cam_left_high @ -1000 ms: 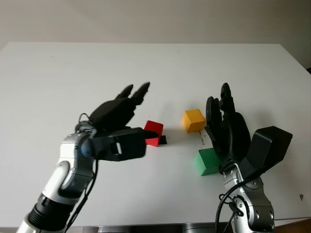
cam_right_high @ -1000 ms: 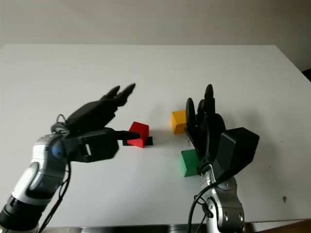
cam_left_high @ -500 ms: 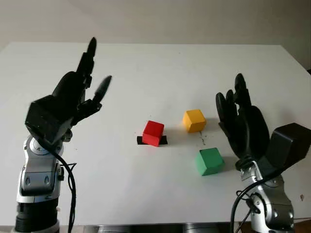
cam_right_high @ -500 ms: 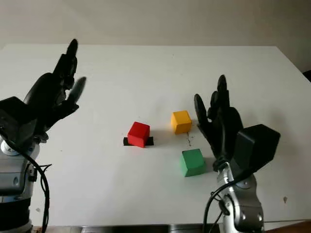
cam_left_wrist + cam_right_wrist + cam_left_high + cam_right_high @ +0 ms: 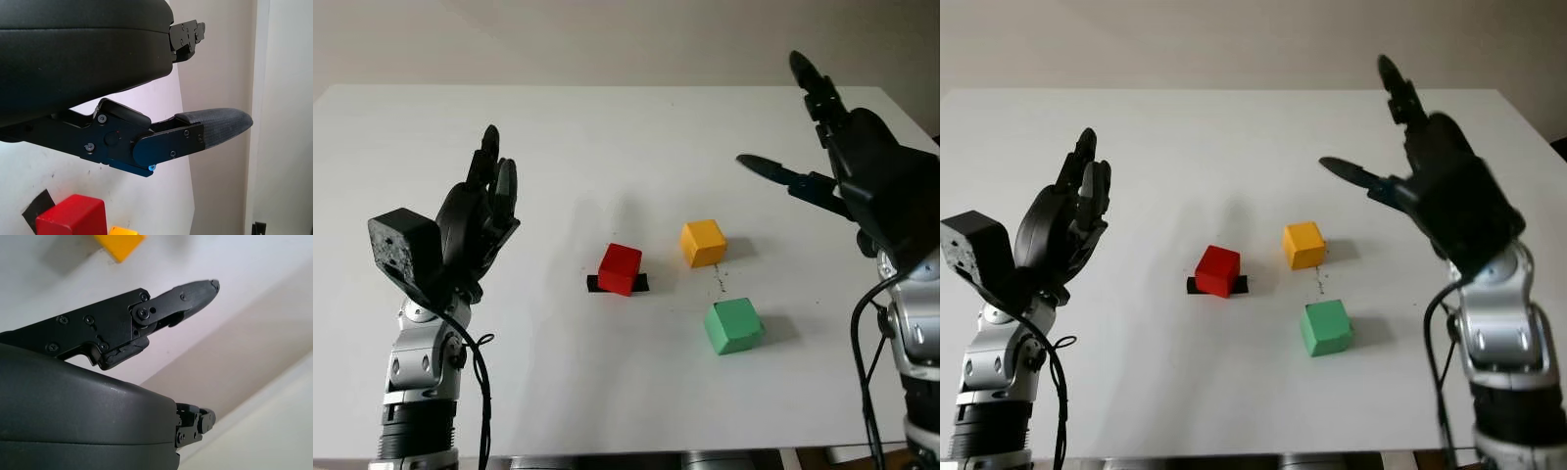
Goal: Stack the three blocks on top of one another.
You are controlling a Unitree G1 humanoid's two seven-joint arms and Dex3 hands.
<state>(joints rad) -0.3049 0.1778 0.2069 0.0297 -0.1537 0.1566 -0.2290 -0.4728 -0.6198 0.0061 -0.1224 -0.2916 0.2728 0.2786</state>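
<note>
Both hands released — left hand (image 5: 475, 230), right hand (image 5: 862, 166) — above table (image 5: 558, 392); blocks unstacked.

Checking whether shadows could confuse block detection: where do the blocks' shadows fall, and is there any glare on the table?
Left eye view: the red block, yellow block and green block each cast a soft shadow to the right and slightly away from the robot; the white table looks evenly lit, without glare. Left wrist view: the hand's shell is dark and close.
</note>
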